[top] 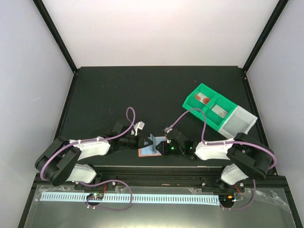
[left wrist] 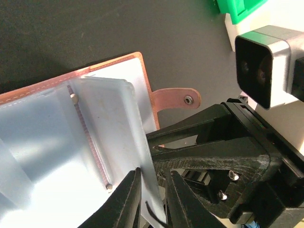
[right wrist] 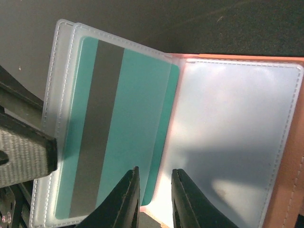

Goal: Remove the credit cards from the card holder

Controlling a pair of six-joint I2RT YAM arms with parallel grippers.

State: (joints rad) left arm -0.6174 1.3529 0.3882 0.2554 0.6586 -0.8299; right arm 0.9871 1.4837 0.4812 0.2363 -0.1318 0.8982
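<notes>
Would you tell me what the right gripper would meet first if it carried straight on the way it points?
Probably the teal card in its clear sleeve, whose near edge lies just ahead of the right gripper; depth is hard to judge.

Salmon card holder [right wrist: 290, 190] lies open, a teal dark-striped credit card [right wrist: 137, 118] inside its clear sleeve [right wrist: 64, 95].

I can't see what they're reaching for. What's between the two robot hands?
The open pink card holder lies between them, seen in the top view. The right wrist view shows a teal card in its clear sleeve.
</notes>
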